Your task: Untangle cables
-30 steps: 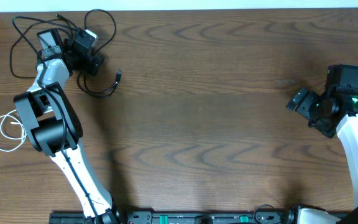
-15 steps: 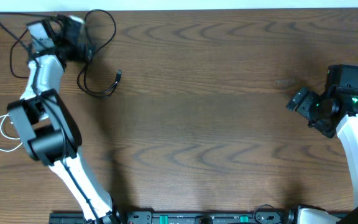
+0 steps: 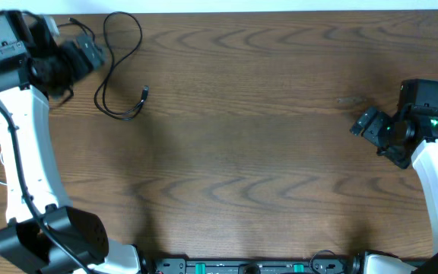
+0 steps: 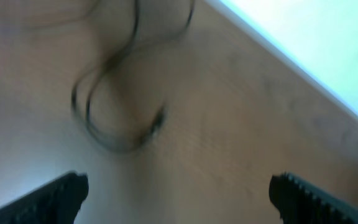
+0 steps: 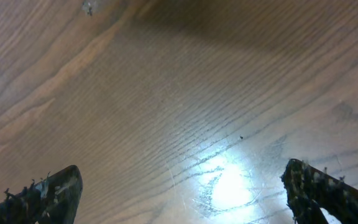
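Near the far-left worktop (image 3: 242, 152) corner, we should draw the empty, spread-jawed left gripper (image 3: 90, 55) back, away from the black cable (image 4: 120, 148).

**One view from above, two close at the wrists**

The overhead camera looks straight down on the whole table (image 3: 265, 152), with the far edge at the top of the picture. The left wrist camera sits high near the far left corner. It faces the far edge past the left gripper (image 4: 176, 186), and its picture is blurred. It shares the looped black cable (image 4: 158, 119) (image 3: 119, 116) with the overhead view. The right wrist camera looks past the right gripper (image 5: 182, 171), close down on wood grain by the right edge.
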`<state>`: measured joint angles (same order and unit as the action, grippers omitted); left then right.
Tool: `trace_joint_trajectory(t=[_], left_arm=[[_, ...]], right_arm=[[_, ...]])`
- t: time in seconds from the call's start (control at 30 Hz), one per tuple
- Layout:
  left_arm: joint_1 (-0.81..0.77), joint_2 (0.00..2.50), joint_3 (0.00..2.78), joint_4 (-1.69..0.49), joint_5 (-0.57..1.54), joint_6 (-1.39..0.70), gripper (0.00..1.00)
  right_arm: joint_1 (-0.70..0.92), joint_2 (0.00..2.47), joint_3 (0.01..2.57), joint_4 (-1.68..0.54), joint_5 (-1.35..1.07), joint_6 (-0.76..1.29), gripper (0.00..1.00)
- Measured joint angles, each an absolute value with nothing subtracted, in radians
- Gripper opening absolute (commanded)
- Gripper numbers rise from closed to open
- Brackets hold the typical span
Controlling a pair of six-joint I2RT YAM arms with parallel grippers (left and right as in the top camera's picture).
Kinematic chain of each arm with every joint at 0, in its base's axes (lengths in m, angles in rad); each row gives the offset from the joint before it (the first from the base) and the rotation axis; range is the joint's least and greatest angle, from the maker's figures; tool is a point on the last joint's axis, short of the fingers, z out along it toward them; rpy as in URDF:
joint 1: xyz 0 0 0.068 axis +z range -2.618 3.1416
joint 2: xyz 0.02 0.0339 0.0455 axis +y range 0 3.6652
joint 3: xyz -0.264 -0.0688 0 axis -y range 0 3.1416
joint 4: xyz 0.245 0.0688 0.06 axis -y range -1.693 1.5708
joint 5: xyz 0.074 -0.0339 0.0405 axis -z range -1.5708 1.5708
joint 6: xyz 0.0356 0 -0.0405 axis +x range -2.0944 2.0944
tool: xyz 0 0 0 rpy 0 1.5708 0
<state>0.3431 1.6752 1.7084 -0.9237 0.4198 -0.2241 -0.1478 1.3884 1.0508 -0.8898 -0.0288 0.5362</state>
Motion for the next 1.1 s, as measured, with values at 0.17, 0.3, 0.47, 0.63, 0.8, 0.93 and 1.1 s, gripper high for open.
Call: trace_joint_trajectory(t=[0.17,0.3,0.47,0.63,0.8,0.93,1.1], left_arm=[[0.343,1.653,1.707,-1.163,0.432,-0.205,0.98],[0.343,1.598,1.689,-1.247,0.500,-0.116,0.98],[0.342,1.442,1.611,-1.283,0.575,-0.021,0.98],[0.342,1.273,1.459,-1.283,0.601,0.012,0.98],[0.342,1.122,1.273,-1.283,0.657,0.049,0.98],[0.342,0.990,1.147,-1.307,0.744,0.090,0.98],[0.342,0.850,1.079,-1.421,0.789,0.111,0.98]], right_arm=[[-0.148,1.388,1.050,-0.892,-0.029,0.536,0.99],[-0.148,1.388,1.050,-0.891,-0.029,0.536,0.99],[-0.147,1.388,1.050,-0.891,-0.029,0.536,0.99],[-0.148,1.388,1.050,-0.891,-0.029,0.536,0.99],[-0.148,1.388,1.050,-0.891,-0.029,0.536,0.99],[-0.148,1.388,1.050,-0.891,-0.029,0.536,0.99],[-0.148,1.388,1.050,-0.891,-0.029,0.536,0.99]])
